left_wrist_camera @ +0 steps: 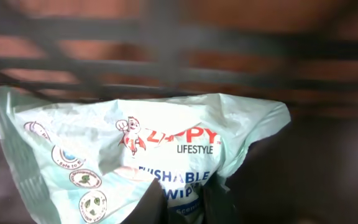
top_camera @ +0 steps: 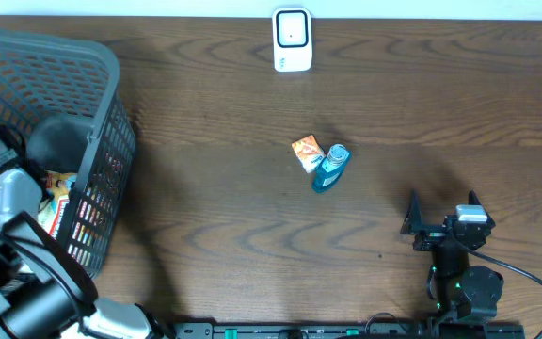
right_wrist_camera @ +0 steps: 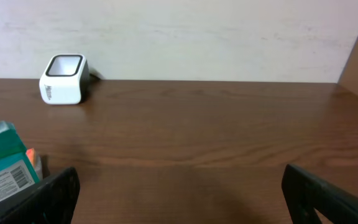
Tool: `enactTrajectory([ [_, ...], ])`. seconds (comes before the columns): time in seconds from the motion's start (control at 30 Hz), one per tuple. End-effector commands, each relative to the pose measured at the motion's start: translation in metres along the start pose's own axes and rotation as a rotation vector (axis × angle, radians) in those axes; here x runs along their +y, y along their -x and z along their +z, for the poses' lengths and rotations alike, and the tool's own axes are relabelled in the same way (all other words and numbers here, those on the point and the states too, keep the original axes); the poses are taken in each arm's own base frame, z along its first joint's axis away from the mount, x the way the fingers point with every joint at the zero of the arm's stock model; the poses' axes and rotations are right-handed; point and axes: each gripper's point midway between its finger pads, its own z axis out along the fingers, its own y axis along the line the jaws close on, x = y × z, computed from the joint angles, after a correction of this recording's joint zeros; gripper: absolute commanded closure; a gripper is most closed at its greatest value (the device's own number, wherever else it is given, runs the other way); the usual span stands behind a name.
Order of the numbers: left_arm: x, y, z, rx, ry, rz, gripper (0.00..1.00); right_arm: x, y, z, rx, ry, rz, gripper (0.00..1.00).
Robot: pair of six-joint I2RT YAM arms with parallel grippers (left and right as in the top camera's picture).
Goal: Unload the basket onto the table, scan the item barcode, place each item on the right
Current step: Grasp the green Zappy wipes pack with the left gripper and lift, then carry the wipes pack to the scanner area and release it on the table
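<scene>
The wipes pack seems pinched by left gripper.

The table is showing matt, grained wood. The basket is looking like plastic lattice. The pack is gleaming as crinkled film.

The wipes pack is pale mint green with a red-and-orange cartoon logo and blue lettering. The basket is dark grey mesh, the table dark brown woodgrain, the scanner white, the bottle teal, the box orange-and-white.
</scene>
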Motion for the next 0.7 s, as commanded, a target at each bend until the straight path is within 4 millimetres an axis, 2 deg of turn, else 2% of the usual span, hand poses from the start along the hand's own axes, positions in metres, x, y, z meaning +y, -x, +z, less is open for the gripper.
enactTrajectory([
  [0.0,-0.023,0.002,-0.023,-0.017,-0.106,0.044,0.93,0.002,-0.001,0.000,0.003,0.007,0.013,0.01],
  [0.17,-0.045,0.018,-0.063,-0.093,-0.206,0.055,0.93,0.002,-0.001,0.000,0.003,0.007,0.013,0.01],
  [0.3,-0.056,0.039,-0.113,-0.178,-0.314,0.036,0.93,0.002,-0.001,0.000,0.003,0.007,0.013,0.01],
  [0.43,-0.064,0.051,-0.178,-0.251,-0.486,0.029,0.93,0.002,-0.001,0.000,0.003,0.007,0.013,0.01],
  [0.5,-0.067,0.054,-0.218,-0.288,-0.595,0.024,0.93,0.002,-0.001,0.000,0.003,0.007,0.013,0.01],
  [0.6,-0.066,0.051,-0.279,-0.349,-0.749,0.025,0.93,0.002,-0.001,0.000,0.003,0.007,0.013,0.01],
  [0.67,-0.066,0.039,-0.320,-0.373,-0.863,0.043,0.93,0.002,-0.001,0.000,0.003,0.007,0.013,0.01],
])
